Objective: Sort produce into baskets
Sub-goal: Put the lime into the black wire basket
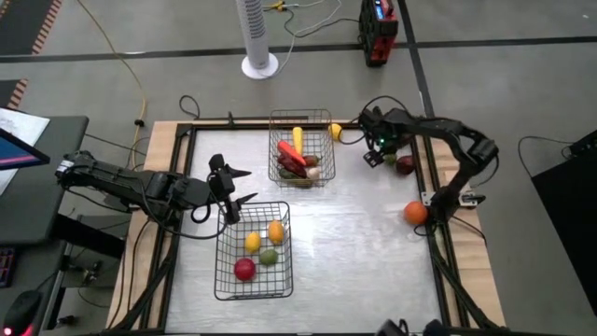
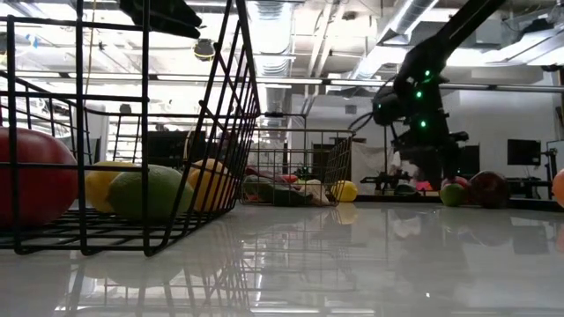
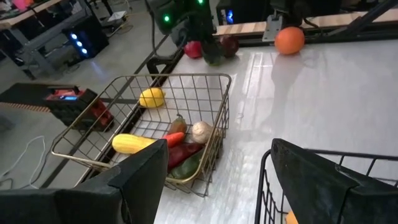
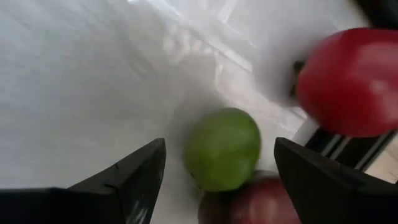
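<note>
A green lime [image 4: 222, 148] lies on the white surface [image 1: 364, 233] near its far right corner, directly between the spread fingers of the right claw [image 4: 217, 163], which stands wide and grips nothing. A bright red apple [image 4: 350, 82] sits just beside the lime, and a darker red fruit [image 4: 249, 199] touches the lime from the near side in the right wrist view. In the high view this claw [image 1: 376, 149] hovers over that cluster, with the dark red fruit [image 1: 405, 164] by the surface's right rail. An orange [image 1: 415, 213] rests apart from them, farther along the right edge.

The far basket [image 1: 300, 149] holds red peppers [image 1: 291, 161], a yellow piece [image 1: 298, 137] and a whitish garlic [image 3: 201, 131]; a lemon [image 1: 336, 131] lies outside it, just beside its far right corner. The near basket [image 1: 254, 250] holds a red apple [image 1: 244, 269], a green fruit [image 1: 269, 256], a yellow lemon [image 1: 252, 241] and an orange-yellow fruit [image 1: 275, 231].

The left claw [image 1: 233, 187] hangs wide and empty over the near basket's far rim.
</note>
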